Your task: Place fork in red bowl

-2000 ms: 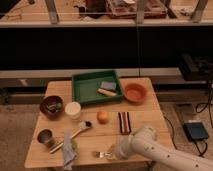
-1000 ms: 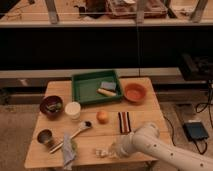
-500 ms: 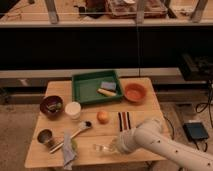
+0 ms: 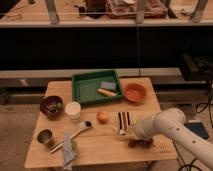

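Since a second ago, camera view: your gripper (image 4: pixel 140 143) has lifted and moved right and toward the back of the table (image 4: pixel 100 151), fingers together, clear of the wood. The fork is gone from its old spot, probably pinched there, but that's unconfirmed. The red bowl (image 4: pixel 135 92) sits well behind, so carry there next.

The scene is dim and warm-toned, with a yellowish cast over the pale wooden table (image 4: pixel 105 147). Light comes from above. The white rounded robot arm (image 4: pixel 172 127) is the brightest thing in view and has a dark clump on the tabletop beneath it. Near the table's front right edge, the clump (image 4: pixel 140 143) shows only as a murky, smeared patch. The recess under the upper shelf (image 4: pixel 100 22) is almost black. Everything looks soft and grainy, and the small items on the table have fuzzy outlines.
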Tool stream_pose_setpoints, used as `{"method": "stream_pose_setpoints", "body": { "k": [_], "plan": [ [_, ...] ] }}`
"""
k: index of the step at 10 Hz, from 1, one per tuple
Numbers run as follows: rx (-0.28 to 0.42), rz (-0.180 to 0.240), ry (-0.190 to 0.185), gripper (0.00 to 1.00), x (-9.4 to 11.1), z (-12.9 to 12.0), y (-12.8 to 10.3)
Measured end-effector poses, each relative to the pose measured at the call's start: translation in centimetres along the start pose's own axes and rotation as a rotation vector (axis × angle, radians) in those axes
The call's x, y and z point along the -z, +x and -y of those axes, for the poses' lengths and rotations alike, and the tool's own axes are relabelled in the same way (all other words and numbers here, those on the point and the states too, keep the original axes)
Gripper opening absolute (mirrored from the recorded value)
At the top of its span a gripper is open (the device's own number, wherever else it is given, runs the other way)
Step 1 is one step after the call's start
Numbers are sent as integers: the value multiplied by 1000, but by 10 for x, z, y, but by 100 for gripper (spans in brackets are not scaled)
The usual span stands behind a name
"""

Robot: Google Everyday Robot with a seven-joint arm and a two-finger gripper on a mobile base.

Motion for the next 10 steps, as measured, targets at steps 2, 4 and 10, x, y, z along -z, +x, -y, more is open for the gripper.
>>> {"method": "stream_pose_setpoints", "body": {
  "k": [2, 4, 10],
  "plan": [
    [-67, 19, -62, 0, 25, -49, -32],
    [-120, 38, -109, 0, 42, -88, -53],
    [-251, 78, -243, 0, 30, -229, -36]
  ]
}}
